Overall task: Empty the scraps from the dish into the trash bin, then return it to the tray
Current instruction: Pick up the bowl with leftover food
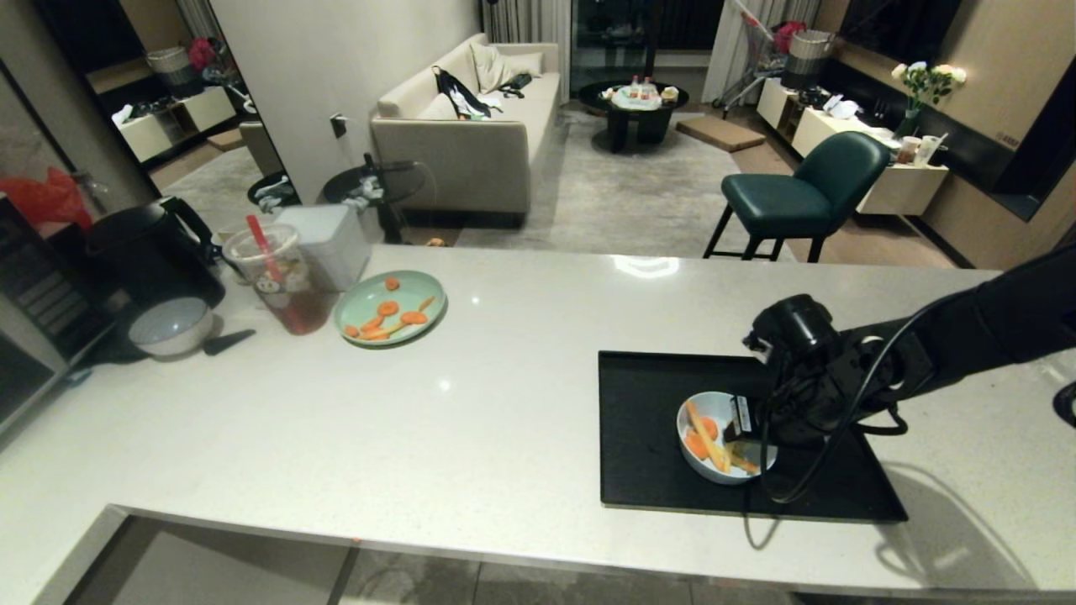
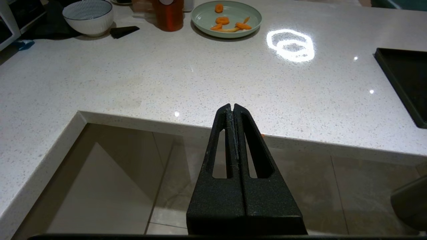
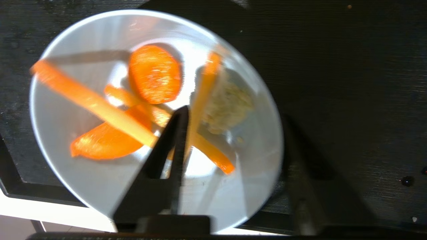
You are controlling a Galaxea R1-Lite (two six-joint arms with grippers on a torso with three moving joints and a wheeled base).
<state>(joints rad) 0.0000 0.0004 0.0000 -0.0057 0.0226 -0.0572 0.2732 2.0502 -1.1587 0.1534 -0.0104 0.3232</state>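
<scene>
A small, glossy, pale sky-blue round bowl (image 1: 721, 439) was seen resting on a large flat black rectangular tray (image 1: 647, 428), at the near middle of it, on the right part of a pale speckled stone counter (image 1: 504, 403). Orange carrot sticks and chunks with a few pale bits (image 1: 710, 437) lay inside the bowl. The right gripper (image 1: 751, 430) was held over the bowl's right rim, pointing down. In the right wrist view, one finger (image 3: 166, 156) was seen inside the bowl among the scraps and the other was placed outside the rim over the tray, so the bowl's wall was straddled by partly spread jaws; whether the wall was already pinched could not be told. The bowl sat flat on the tray.

The left gripper (image 2: 234, 108) was parked off the near edge of the counter, above the floor, with its fingers pressed together and nothing between them.

At the far left of the counter, a flat mint-green plate with thin carrot slices (image 1: 390, 307) was set, with a clear plastic cup of dark drink (image 1: 277, 281) just to its left. A white-grey bowl (image 1: 171, 327) was placed further left, near a black kettle (image 1: 151, 248).
</scene>
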